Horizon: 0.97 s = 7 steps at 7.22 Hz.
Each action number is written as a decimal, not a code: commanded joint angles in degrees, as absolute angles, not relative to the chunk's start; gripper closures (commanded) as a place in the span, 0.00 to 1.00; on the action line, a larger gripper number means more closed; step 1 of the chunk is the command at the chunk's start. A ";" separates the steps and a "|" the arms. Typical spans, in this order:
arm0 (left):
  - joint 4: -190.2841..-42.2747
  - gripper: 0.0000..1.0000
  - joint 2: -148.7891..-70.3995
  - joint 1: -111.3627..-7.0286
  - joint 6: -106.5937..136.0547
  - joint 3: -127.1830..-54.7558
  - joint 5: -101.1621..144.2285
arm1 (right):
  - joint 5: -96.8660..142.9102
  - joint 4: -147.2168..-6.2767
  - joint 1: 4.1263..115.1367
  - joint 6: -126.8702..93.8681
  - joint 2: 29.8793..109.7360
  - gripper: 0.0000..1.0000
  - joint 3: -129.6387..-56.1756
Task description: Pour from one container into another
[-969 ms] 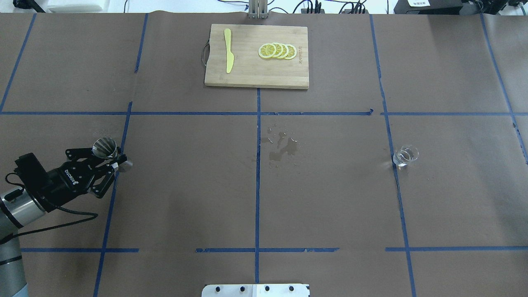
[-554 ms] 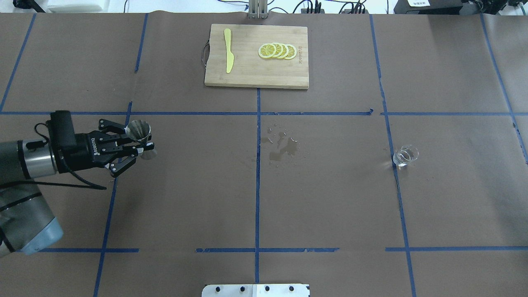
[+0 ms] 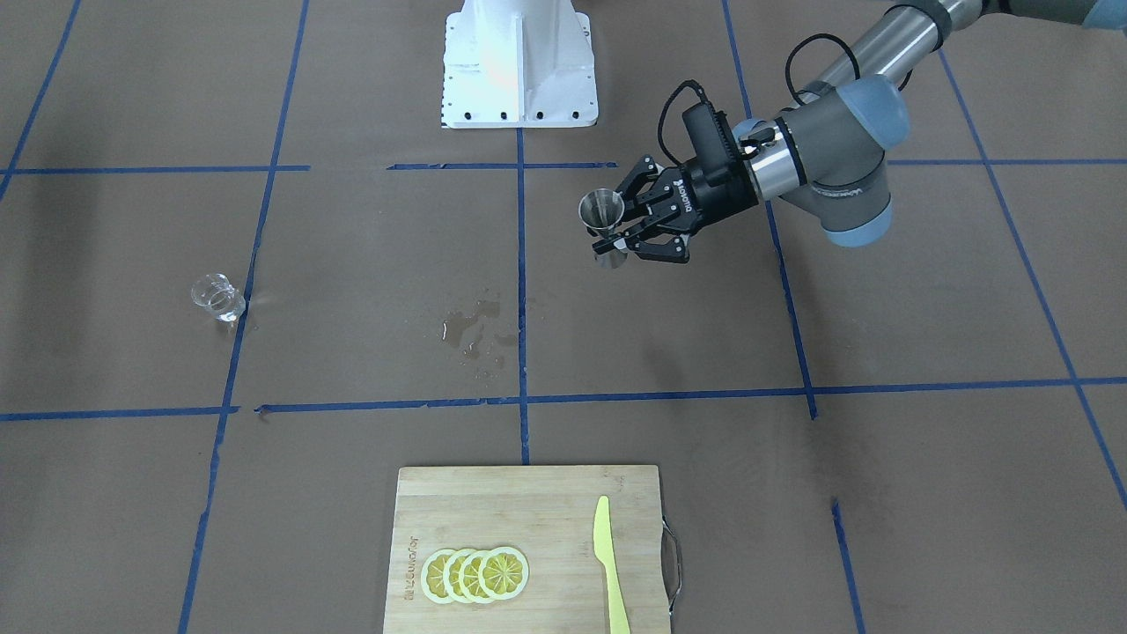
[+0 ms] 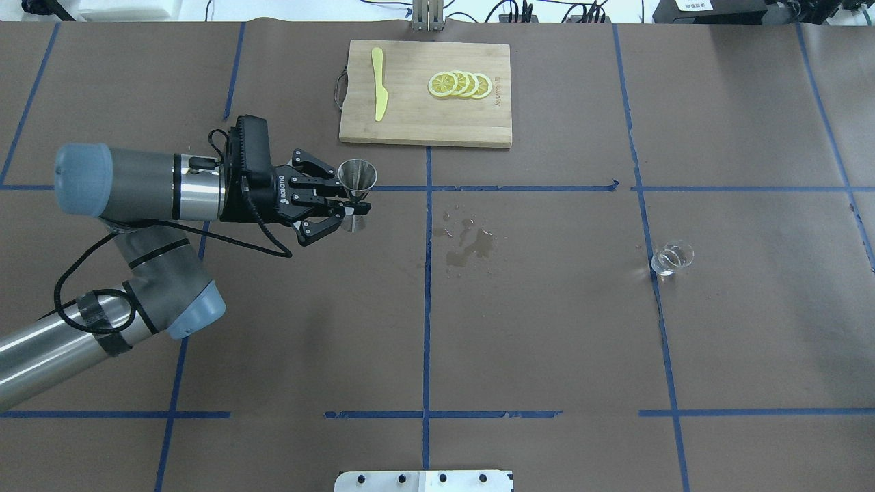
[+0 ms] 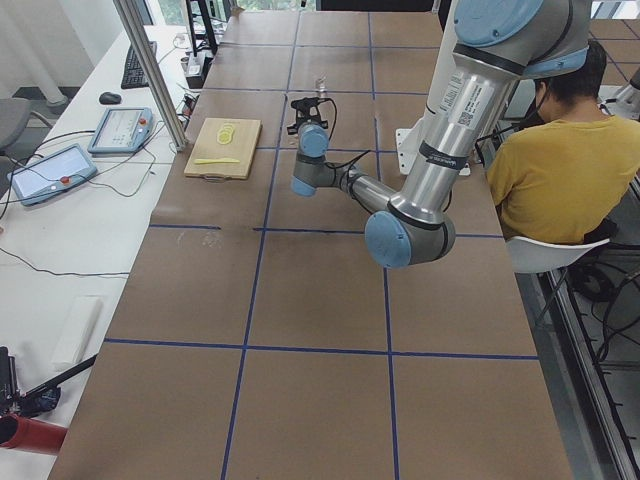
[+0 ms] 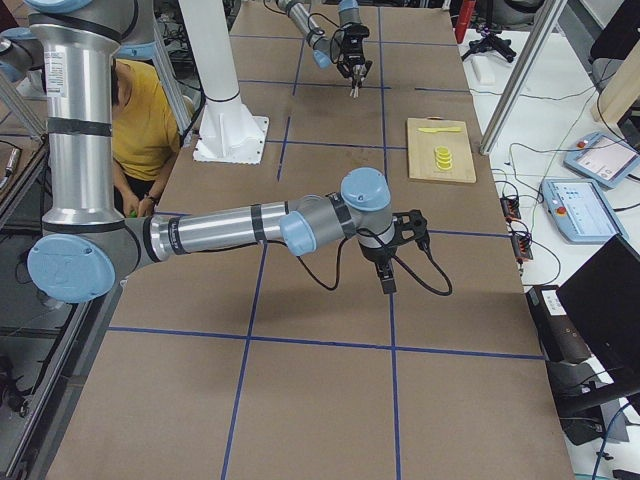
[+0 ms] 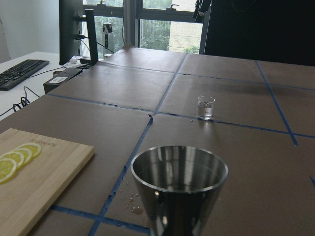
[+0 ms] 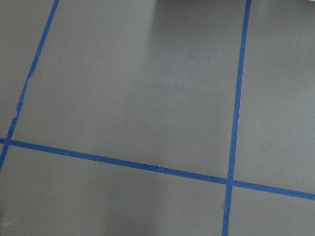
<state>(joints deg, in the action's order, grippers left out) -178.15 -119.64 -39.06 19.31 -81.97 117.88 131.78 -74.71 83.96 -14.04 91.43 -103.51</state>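
The small glass cup (image 4: 672, 258) stands upright on the brown paper, over on the robot's right side of the table, right against one of the blue tape lines. Nothing is touching it. From the left wrist camera it (image 7: 205, 107) shows small and far off across the table.

Well away from it, on the other side, the left gripper (image 4: 352, 206) is clenched around the narrow waist of a steel jigger (image 4: 357, 179). The jigger is upright with its wide mouth up, and it looks to be carried clear of the table. It fills the bottom of the wrist view (image 7: 178, 182); I can't make out whether there is anything in it.

Between jigger and cup, near the middle tape line, there's a wet patch (image 4: 468, 246) with a few droplets scattered round it.

At the far edge from the robot lies a wooden cutting board (image 4: 424, 130) with a row of overlapping lemon slices (image 4: 459, 84) and a yellow knife (image 4: 379, 83) lying apart from them on it.

The right gripper (image 6: 385, 270) points down over bare paper near a tape crossing, far from the cup. It shows only from the table's end, so I can't tell whether it is released or clenched.
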 commanded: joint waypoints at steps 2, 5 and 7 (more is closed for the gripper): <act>-169.31 1.00 -125.49 -36.22 9.96 -81.74 113.93 | 131.57 -75.58 75.28 -29.02 89.23 0.00 -109.75; -169.10 1.00 -126.30 -35.33 9.67 -81.56 112.85 | 130.78 -79.42 65.07 -40.15 89.30 0.00 -116.25; -168.84 1.00 -126.21 -35.33 9.67 -81.56 112.76 | 124.57 -82.18 56.74 -52.30 90.35 0.00 -123.54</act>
<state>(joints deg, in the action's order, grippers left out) -169.06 -126.19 -35.36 9.70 -81.56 112.86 127.95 -80.87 62.08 -44.30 89.72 -119.19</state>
